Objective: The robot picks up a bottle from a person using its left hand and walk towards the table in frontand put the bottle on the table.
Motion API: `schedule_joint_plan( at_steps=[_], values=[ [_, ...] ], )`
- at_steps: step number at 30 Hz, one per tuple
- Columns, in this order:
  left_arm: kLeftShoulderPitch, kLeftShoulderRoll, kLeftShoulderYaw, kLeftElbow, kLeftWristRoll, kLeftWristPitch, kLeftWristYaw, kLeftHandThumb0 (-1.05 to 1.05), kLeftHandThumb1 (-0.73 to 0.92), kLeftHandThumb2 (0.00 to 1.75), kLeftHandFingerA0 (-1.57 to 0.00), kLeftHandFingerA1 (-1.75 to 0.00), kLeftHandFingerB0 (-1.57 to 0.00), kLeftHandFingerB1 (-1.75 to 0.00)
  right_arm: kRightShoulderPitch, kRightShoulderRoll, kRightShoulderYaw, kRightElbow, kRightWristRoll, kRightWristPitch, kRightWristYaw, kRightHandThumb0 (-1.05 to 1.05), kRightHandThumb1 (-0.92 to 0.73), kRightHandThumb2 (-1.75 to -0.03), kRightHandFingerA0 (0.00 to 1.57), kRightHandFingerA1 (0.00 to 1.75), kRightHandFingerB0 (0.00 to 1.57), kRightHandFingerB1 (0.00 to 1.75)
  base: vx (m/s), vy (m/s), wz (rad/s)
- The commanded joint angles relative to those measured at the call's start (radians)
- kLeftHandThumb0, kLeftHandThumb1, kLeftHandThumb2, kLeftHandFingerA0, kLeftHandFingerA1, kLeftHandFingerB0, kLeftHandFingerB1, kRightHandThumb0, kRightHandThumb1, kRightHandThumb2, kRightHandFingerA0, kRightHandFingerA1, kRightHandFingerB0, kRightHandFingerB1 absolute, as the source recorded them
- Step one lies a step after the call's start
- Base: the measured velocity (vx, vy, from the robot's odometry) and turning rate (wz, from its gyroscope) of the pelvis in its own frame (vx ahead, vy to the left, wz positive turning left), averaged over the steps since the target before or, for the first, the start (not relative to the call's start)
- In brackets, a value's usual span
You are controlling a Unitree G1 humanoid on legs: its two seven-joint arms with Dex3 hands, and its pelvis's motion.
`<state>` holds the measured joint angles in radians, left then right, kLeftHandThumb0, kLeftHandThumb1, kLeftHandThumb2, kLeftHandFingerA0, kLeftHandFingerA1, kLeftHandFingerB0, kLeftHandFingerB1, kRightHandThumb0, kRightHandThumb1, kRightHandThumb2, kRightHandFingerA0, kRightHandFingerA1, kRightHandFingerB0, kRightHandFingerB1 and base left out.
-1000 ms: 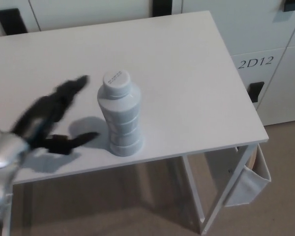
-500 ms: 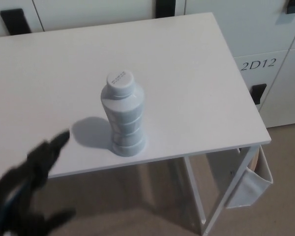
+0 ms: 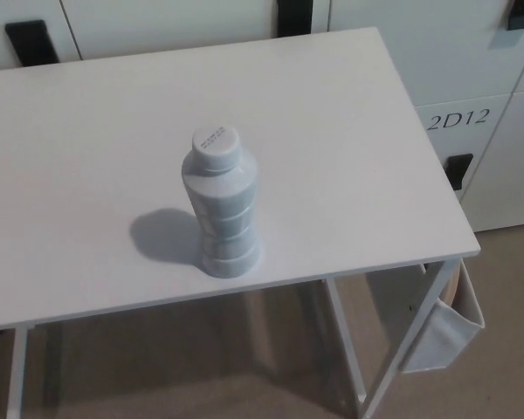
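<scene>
Near the front edge of the table (image 3: 349, 131) stands the bottle (image 3: 220, 209), upright; neither hand shows — fingers unknowable

"2D12" stands in dark characters on a white cabinet front (image 3: 485, 135) beyond the right edge of the table (image 3: 349, 131). The cap (image 3: 216, 142) of the bottle (image 3: 220, 209) carries small print, too tiny to read.

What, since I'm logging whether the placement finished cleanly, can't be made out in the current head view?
Both hands: outside the head view, so open or shut is unknown.
Print on the bottle cap: too small to read.
Bottle's fill level: hidden by its opaque grey wall.
Table: left end cut off by the picture edge.
Hanging pouch: contents hidden by its own fabric.
</scene>
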<state>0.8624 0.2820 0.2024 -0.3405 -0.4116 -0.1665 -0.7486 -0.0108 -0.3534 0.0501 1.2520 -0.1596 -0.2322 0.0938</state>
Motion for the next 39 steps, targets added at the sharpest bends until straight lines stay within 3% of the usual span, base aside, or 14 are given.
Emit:
schedule_joint_plan(
  at_steps=[1, 4, 6, 7, 10, 11, 12, 18, 19, 25, 26, 37, 38, 39],
  values=[
    [-0.001, 0.006, 0.002, 0.148, -0.052, -0.158, -0.155, -0.51, 0.5, 0.89, -0.8, -0.77, -0.57, -0.64, 0.02, -0.018, 0.015, 0.012, -0.022, 0.006, 0.001, -0.39, -0.65, -0.6, 0.69, 0.49, 0.56, 0.41, 0.0, 0.0, 0.0],
    [-0.294, -0.023, -0.027, 0.59, 0.337, -0.198, 0.268, -0.7, 0.65, 0.65, -0.51, -0.53, -0.38, -0.43, 0.013, -0.011, 0.023, 0.029, -0.027, 0.0, 0.012, -0.38, -0.67, -0.6, 0.67, 0.49, 0.53, 0.42, 0.0, 0.0, 0.0],
    [-0.366, -0.002, -0.058, 0.688, 0.403, -0.154, 0.348, -0.63, 0.57, 0.98, -0.39, -0.61, -0.21, -0.49, 0.014, -0.01, 0.027, 0.038, -0.03, 0.003, 0.008, -0.38, -0.67, -0.6, 0.67, 0.48, 0.54, 0.42, 0.0, 0.0, 0.0],
    [-0.425, 0.011, -0.08, 0.737, 0.422, -0.09, 0.382, -0.66, 0.76, 0.62, -0.27, -0.44, -0.25, -0.39, 0.005, -0.011, 0.025, 0.041, -0.028, 0.007, 0.011, -0.38, -0.68, -0.6, 0.67, 0.48, 0.54, 0.42, 0.0, 0.0, 0.0],
    [-0.607, 0.035, -0.116, 0.886, 0.44, 0.057, 0.469, -0.65, 0.78, 0.62, -0.2, -0.41, -0.2, -0.37, -0.021, -0.012, 0.023, 0.044, -0.025, 0.016, 0.012, -0.38, -0.66, -0.59, 0.67, 0.49, 0.53, 0.41, 0.0, 0.0, 0.0],
    [-0.687, 0.018, -0.079, 1.002, 0.361, 0.109, 0.485, -0.34, 0.6, 1.09, 0.0, -0.5, 0.0, -0.48, -0.023, -0.011, 0.028, 0.04, -0.029, 0.022, 0.008, -0.38, -0.67, -0.59, 0.67, 0.48, 0.53, 0.41, 0.0, 0.0, 0.0],
    [-0.736, 0.012, -0.052, 1.094, 0.311, 0.131, 0.492, -0.55, 0.78, 0.64, -0.07, -0.31, -0.08, -0.31, -0.019, -0.008, 0.03, 0.039, -0.031, 0.024, 0.004, -0.39, -0.67, -0.59, 0.69, 0.48, 0.54, 0.41, 0.0, 0.0, 0.0],
    [-0.801, 0.086, -0.122, 1.359, 0.38, 0.115, 0.517, -0.69, 0.68, 1.0, 0.0, -0.3, -0.03, -0.3, 0.009, 0.021, 0.03, 0.037, -0.024, 0.021, -0.022, -0.38, -0.66, -0.59, 0.7, 0.47, 0.56, 0.41, 0.0, 0.0, 0.0],
    [-0.809, 0.088, -0.13, 1.367, 0.375, 0.127, 0.491, -0.58, 0.83, 0.69, -0.07, -0.21, -0.07, -0.25, 0.006, 0.015, 0.021, 0.032, -0.014, 0.02, -0.012, -0.37, -0.65, -0.6, 0.69, 0.48, 0.56, 0.41, 0.0, 0.0, 0.0],
    [-0.85, 0.111, -0.172, 1.423, 0.38, 0.09, 0.449, -0.66, 0.61, 0.94, -0.01, -0.36, -0.04, -0.36, -0.014, 0.008, 0.02, 0.02, -0.014, 0.017, -0.008, -0.4, -0.67, -0.61, 0.7, 0.48, 0.55, 0.41, 0.0, 0.0, 0.0],
    [-0.853, 0.116, -0.174, 1.428, 0.379, 0.083, 0.445, -0.62, 0.82, 0.68, -0.07, -0.25, -0.09, -0.26, -0.019, 0.008, 0.022, 0.017, -0.016, 0.016, -0.008, -0.39, -0.67, -0.6, 0.7, 0.48, 0.55, 0.41, 0.0, 0.0, 0.0],
    [-0.903, 0.112, -0.198, 1.551, 0.375, 0.032, 0.481, -0.59, 0.82, 0.64, -0.08, -0.3, -0.12, -0.29, -0.014, -0.001, 0.024, 0.011, -0.021, 0.013, -0.002, -0.39, -0.68, -0.61, 0.7, 0.47, 0.54, 0.4, 0.0, 0.0, 0.0],
    [-0.901, 0.112, -0.207, 1.555, 0.387, 0.026, 0.489, -0.33, 0.6, 1.1, -0.01, -0.5, 0.0, -0.48, -0.011, -0.001, 0.023, 0.013, -0.021, 0.015, -0.005, -0.38, -0.67, -0.6, 0.7, 0.46, 0.56, 0.4, 0.0, 0.0, 0.0],
    [-0.901, 0.113, -0.219, 1.566, 0.403, 0.016, 0.497, -0.61, 0.83, 0.65, -0.09, -0.3, -0.14, -0.3, -0.007, -0.002, 0.026, 0.014, -0.025, 0.013, -0.011, -0.39, -0.67, -0.6, 0.67, 0.47, 0.56, 0.41, 0.0, 0.0, 0.0]
  ],
)
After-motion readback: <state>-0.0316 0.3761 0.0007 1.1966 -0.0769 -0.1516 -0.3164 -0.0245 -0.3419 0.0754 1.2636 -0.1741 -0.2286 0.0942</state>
